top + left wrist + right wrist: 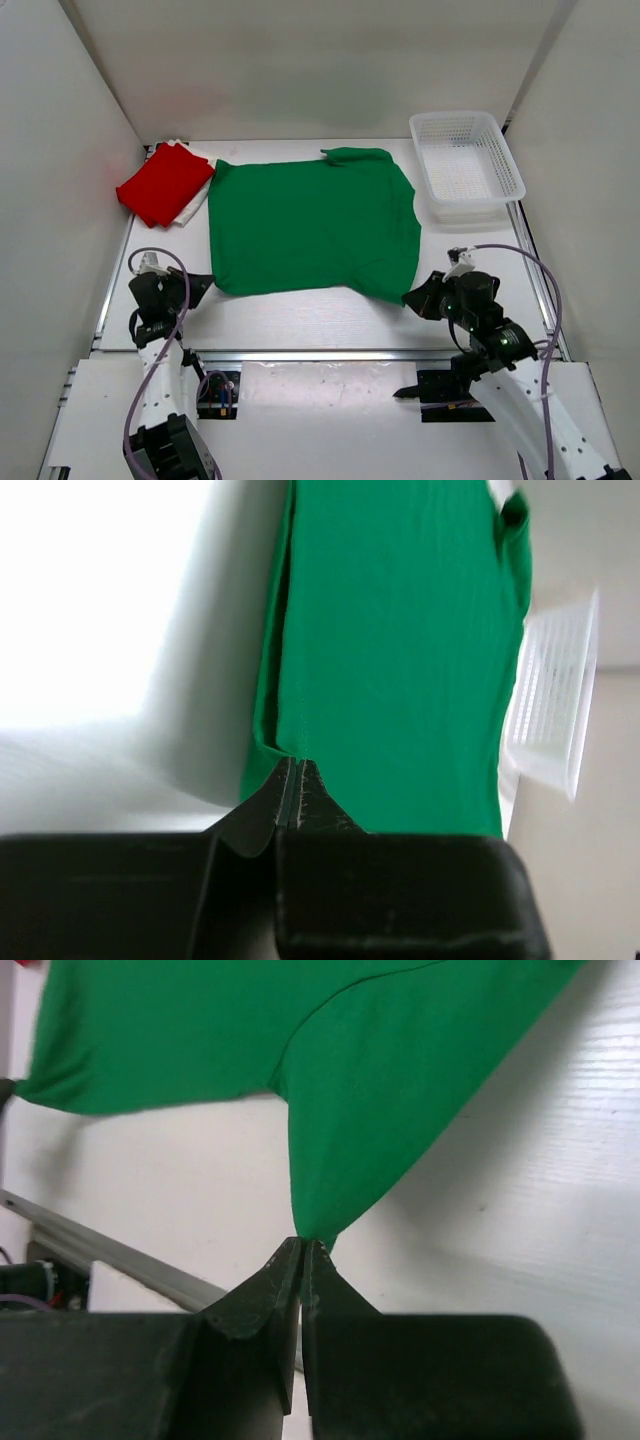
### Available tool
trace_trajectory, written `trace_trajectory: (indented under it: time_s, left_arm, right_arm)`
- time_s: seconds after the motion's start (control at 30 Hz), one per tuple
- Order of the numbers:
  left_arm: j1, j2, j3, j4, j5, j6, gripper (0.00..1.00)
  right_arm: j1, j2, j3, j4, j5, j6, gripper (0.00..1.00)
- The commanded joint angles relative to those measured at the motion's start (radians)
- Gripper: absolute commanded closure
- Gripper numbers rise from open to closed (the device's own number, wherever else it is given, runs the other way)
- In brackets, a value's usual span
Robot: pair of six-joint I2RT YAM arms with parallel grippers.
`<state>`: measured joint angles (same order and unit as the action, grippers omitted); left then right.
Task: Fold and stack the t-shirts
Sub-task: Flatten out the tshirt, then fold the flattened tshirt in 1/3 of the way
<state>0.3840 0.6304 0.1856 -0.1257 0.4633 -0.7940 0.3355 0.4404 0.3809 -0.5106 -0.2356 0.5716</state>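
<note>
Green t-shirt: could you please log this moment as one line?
left tool shut on green t-shirt near-left corner | right tool shut on near-right corner | red t-shirt folded on white t-shirt, far left

This is a robotics lab test cell, not a home. Plain white panels (60, 150) box in a white table (300, 325) on three sides: left, right and rear. A left arm (160, 400) and a right arm (540, 410) rise from a white mounting board (320, 415) at the near edge, beside an aluminium rail (330, 354), and loose purple-grey cables (541, 272) loop off them. Household goods lie on the bare tabletop — a green t-shirt (310, 225) and a white plastic lattice basket (455, 116).
</note>
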Motion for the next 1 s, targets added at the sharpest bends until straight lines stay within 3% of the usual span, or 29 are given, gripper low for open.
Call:
trace_trajectory:
  time_s: [0.0, 0.1, 0.2, 0.37, 0.63, 0.97]
  left_arm:
    - [-0.002, -0.009, 0.049, -0.106, 0.086, 0.059, 1.0]
    - [0.016, 0.041, 0.095, -0.045, 0.068, 0.03, 1.0]
    - [0.003, 0.11, 0.11, 0.067, 0.029, -0.037, 1.0]
    - [-0.117, 0.271, 0.175, 0.202, -0.129, -0.116, 1.0]
    - [-0.132, 0.567, 0.319, 0.314, -0.175, -0.185, 1.0]
    - [-0.148, 0.84, 0.524, 0.319, -0.242, -0.168, 1.0]
  right_arm:
    - [0.06, -0.086, 0.022, -0.117, 0.057, 0.122, 1.0]
    - [0.106, -0.019, 0.062, -0.094, 0.145, 0.096, 1.0]
    - [0.056, 0.149, 0.113, 0.013, 0.118, 0.002, 1.0]
    - [-0.208, 0.423, 0.186, 0.237, -0.088, -0.088, 1.0]
    - [-0.25, 0.805, 0.421, 0.397, -0.044, -0.079, 1.0]
    - [-0.257, 1.154, 0.722, 0.437, -0.024, -0.102, 1.0]
